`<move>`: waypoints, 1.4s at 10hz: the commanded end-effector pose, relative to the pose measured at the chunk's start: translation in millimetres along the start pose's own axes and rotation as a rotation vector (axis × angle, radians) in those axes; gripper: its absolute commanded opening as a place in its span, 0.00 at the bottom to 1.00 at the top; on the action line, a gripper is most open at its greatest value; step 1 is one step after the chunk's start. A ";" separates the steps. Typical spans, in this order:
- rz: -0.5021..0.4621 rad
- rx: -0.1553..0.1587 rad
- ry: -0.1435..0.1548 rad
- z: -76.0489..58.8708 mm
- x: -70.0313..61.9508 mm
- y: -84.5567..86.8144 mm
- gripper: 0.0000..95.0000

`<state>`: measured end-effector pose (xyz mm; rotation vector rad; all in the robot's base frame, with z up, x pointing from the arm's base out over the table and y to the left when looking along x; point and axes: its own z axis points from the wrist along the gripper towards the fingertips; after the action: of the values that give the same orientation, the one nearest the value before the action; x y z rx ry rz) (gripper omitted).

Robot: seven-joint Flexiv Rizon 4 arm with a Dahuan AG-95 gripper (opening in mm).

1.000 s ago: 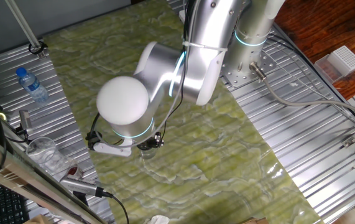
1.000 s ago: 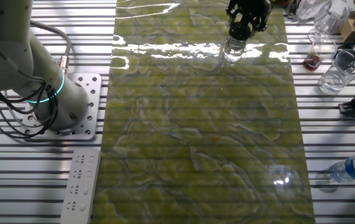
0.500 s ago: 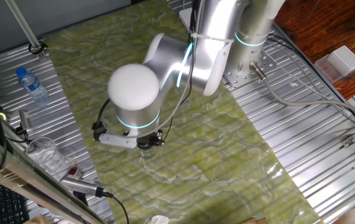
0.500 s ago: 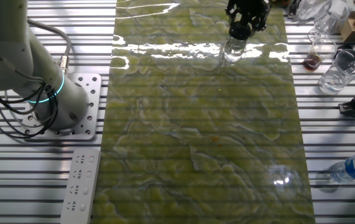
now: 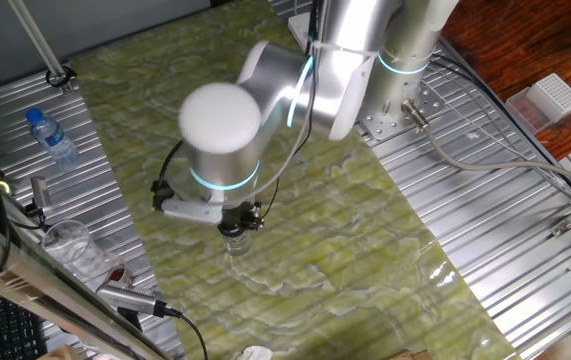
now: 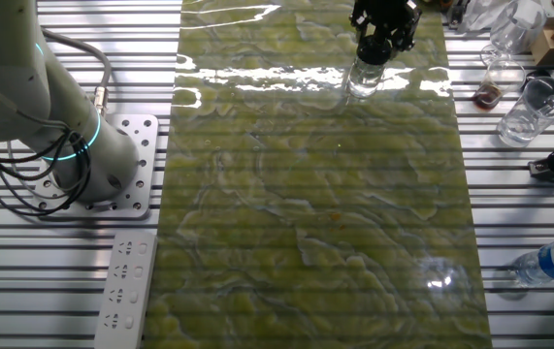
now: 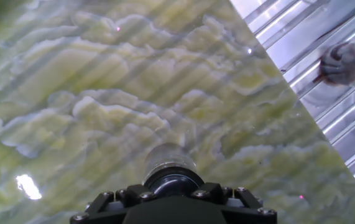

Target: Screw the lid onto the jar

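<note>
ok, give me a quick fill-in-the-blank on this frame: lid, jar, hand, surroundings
1. The lid sits on the mouth of the ____, which stands upright on the green mat.
2. The hand is directly ____ the jar, at the lid.
3. The plastic water bottle standing on the metal slats has a ____ cap.
4. The jar's glass is ____, so the mat shows through it.

Missing words: jar; above; blue; clear
</note>
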<state>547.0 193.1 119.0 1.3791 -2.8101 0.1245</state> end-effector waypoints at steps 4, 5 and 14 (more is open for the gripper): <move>0.010 0.018 -0.055 1.2 -1.7 -0.6 0.60; 0.011 0.023 -0.067 1.2 -1.7 -0.6 0.60; 0.021 0.045 -0.153 3.1 -1.0 0.2 0.60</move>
<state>548.2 194.0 115.1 1.4289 -2.9652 0.0849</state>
